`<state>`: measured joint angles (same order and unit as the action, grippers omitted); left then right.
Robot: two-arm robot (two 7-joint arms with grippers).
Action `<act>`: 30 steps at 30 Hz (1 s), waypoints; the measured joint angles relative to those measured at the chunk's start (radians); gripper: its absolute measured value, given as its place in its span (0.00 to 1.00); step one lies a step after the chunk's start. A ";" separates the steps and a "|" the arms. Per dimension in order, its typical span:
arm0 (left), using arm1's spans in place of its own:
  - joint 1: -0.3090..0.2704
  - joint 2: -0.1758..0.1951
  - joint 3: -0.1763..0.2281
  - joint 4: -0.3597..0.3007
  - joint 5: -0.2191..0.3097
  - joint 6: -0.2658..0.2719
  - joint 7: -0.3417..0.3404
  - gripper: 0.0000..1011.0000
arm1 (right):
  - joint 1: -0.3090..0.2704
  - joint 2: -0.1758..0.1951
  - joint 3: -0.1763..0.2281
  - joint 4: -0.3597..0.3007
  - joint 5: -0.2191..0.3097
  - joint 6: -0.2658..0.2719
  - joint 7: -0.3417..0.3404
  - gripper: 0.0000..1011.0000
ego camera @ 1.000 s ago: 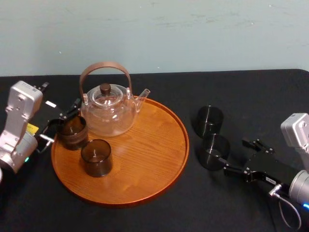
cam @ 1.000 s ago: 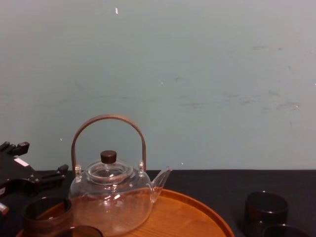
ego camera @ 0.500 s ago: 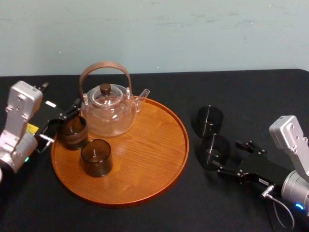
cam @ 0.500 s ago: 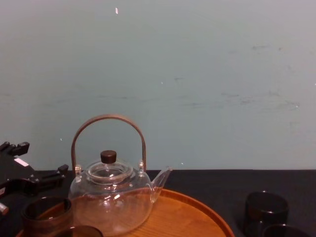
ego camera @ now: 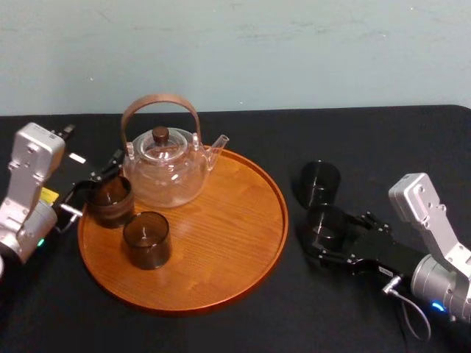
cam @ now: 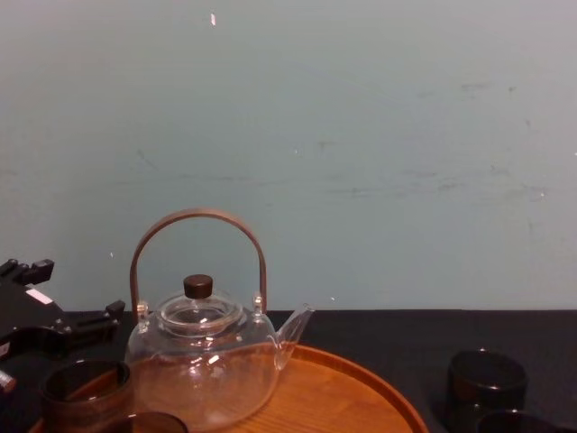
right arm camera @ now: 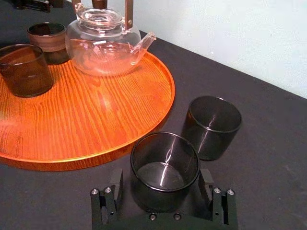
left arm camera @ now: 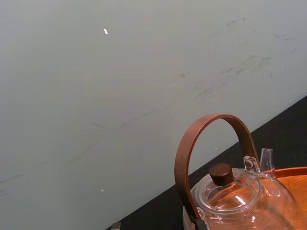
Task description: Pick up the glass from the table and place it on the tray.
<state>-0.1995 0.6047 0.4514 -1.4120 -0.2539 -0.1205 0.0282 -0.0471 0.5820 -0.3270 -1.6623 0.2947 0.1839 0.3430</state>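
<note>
Two dark glasses stand on the black table to the right of the tray (ego camera: 221,250). My right gripper (ego camera: 335,234) is open, one finger on each side of the nearer glass (ego camera: 327,223). In the right wrist view that glass (right arm camera: 164,165) sits between the fingers (right arm camera: 115,184) with small gaps. The farther glass (ego camera: 319,182) stands free just behind it. My left gripper (ego camera: 90,189) rests open at the tray's left edge, beside a brown glass (ego camera: 110,200) that stands on the tray.
On the tray stand a clear glass teapot (ego camera: 165,165) with a brown hoop handle and another dark glass (ego camera: 147,239). The right half of the tray (right arm camera: 96,115) is bare wood. A pale wall rises behind the table.
My right gripper has moved left and down toward the table until its fingers straddle the nearer glass. The left arm and the things on the tray have not moved.
</note>
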 joint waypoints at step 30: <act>0.000 0.000 0.000 0.000 0.000 0.000 0.000 0.99 | 0.063 -0.079 -0.010 0.087 -0.067 0.004 0.031 0.99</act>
<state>-0.1995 0.6046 0.4514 -1.4120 -0.2540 -0.1206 0.0282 0.0162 0.5027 -0.3365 -1.5755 0.2272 0.1874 0.3742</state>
